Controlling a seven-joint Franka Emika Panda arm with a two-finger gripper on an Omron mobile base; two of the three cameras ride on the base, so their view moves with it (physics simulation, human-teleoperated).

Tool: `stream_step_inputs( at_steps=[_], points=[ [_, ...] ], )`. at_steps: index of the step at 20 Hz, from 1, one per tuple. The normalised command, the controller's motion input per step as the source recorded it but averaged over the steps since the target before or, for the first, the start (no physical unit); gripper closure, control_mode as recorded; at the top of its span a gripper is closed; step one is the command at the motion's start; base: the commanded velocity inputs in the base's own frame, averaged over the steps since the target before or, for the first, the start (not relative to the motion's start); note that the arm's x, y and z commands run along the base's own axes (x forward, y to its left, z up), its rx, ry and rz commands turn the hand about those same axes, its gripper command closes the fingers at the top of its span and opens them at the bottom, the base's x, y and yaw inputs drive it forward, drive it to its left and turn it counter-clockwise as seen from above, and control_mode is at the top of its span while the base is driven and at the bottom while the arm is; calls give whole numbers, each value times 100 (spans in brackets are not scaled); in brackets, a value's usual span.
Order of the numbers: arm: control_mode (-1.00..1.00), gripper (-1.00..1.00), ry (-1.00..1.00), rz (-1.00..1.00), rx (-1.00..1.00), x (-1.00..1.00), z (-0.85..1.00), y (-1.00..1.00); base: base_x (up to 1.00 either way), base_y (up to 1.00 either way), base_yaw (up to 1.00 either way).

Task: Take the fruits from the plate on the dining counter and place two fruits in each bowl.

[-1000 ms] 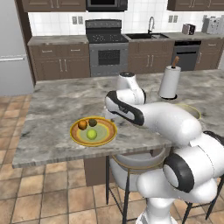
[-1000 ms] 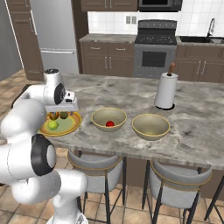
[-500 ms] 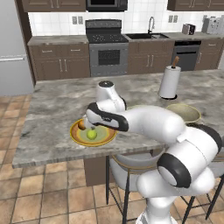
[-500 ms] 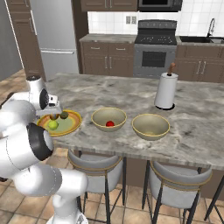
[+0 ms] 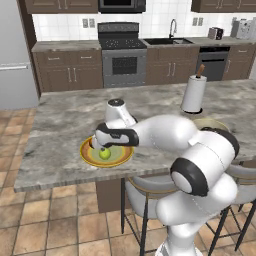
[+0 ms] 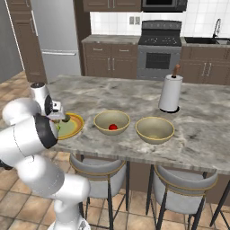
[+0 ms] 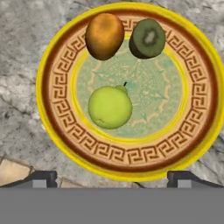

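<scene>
My claw [image 7: 112, 177] hangs wide open above the plate [image 7: 57, 131], holding nothing. Green fruit [image 7: 110, 107] sits mid-plate; orange fruit [image 7: 104, 36] and kiwi [image 7: 147, 38] are close together at the rim. Risk: an off-centre close could roll the green one away.

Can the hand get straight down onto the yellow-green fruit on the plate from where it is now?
Probably yes. The hand hangs open above the plate, and the yellow-green fruit lies alone mid-plate. The orange fruit and the cut green fruit sit apart at the far rim.
</scene>
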Motion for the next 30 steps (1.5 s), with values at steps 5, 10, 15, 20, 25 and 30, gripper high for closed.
stream_step_inputs(
  at_steps=[5, 10, 15, 20, 25, 30],
  points=[
    [-100, -100, 0, 0, 0, 41, -30, 6, 0, 0, 0],
    [-100, -100, 0, 0, 0, 41, -10, 19, 0, 0, 0],
    [-100, -100, -1, 0, 0, 19, -7, 19, 0, 0, 0],
    [-100, -100, 2, 0, 0, 5, -12, 6, 0, 0, 0],
    [-100, -100, 4, 0, 0, -30, -9, -5, 0, 0, 0],
    [-100, -100, 2, -1, 0, -23, -10, -10, 0, 0, 0]
  ],
)
